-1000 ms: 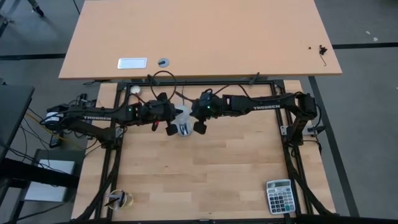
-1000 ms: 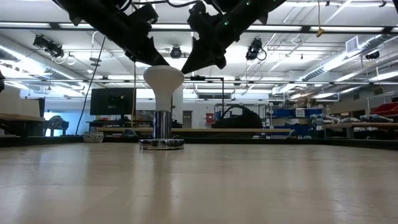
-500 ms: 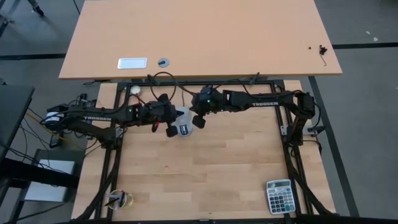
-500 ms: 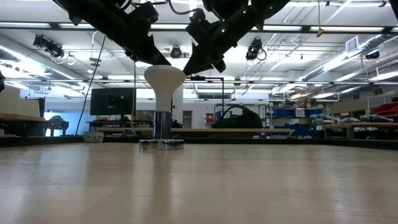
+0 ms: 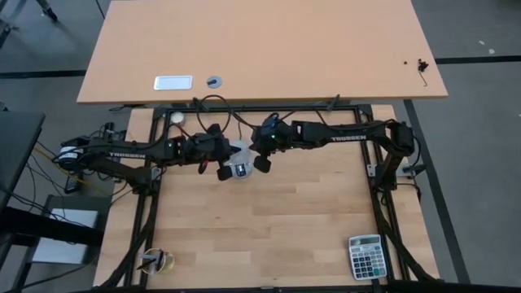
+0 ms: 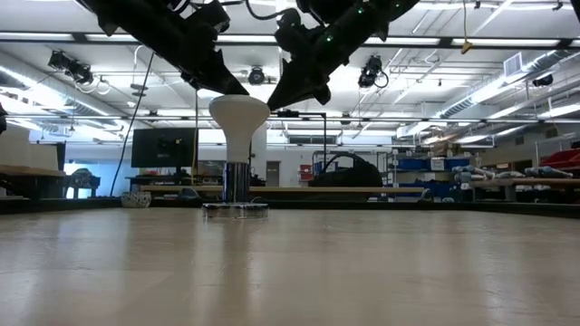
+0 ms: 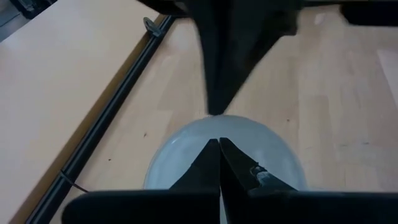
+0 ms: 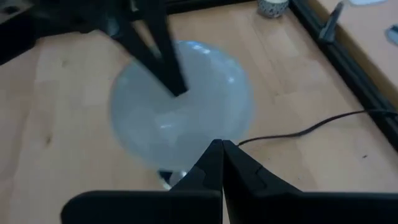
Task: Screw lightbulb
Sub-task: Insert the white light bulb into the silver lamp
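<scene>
The white lightbulb (image 6: pixel 239 113) stands upright, wide round face up, with its narrow base in the flat socket disc (image 6: pixel 236 210) on the table. In the high view the lightbulb (image 5: pixel 238 159) sits between the two arms. My left gripper (image 7: pixel 219 142) is shut and comes down from the table's left onto the bulb's face. My right gripper (image 8: pixel 222 144) is shut too and slants down from the table's right, its tip at the bulb's right rim. My left gripper sets its shut fingertips (image 6: pixel 223 89) on the bulb's wide top face (image 7: pixel 186 149), left of its middle, slanting down from the table's left. The bulb stays upright in the socket. My right gripper has its shut fingertips (image 6: pixel 273 101) against the rim of the bulb's face (image 8: pixel 205 134) on the right side, slanting down from the table's right; whether they truly touch it I cannot tell.
A black cord (image 8: pixel 298 130) runs from the socket across the wood. A small patterned cup stands at the far left, a calculator (image 5: pixel 365 256) at the near right corner, a small object (image 5: pixel 155 260) at the near left. Black frame rails border the table.
</scene>
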Action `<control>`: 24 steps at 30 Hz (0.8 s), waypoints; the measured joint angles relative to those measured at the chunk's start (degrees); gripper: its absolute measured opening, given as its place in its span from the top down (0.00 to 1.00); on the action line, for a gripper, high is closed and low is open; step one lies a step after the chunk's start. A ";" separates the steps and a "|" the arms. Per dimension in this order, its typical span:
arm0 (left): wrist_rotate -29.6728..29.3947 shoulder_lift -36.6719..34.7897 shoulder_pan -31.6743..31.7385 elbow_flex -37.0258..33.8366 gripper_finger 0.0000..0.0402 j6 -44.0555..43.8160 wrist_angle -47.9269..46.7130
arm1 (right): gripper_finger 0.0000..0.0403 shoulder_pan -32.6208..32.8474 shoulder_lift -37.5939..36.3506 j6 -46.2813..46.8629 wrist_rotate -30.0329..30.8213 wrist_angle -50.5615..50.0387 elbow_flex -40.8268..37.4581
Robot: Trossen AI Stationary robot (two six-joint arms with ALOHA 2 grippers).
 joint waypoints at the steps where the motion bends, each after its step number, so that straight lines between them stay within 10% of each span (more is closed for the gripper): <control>1: -0.18 -0.01 0.00 0.00 1.00 0.00 -0.19 | 0.98 0.36 -0.01 0.01 -0.17 -0.14 0.00; 8: -1.30 0.00 0.11 0.00 1.00 -0.01 0.04 | 0.98 3.47 0.58 -0.59 -8.68 -0.44 -0.31; 24: -0.95 0.00 0.09 0.00 1.00 0.00 0.15 | 0.98 -1.36 -0.86 -2.14 6.19 3.26 -0.13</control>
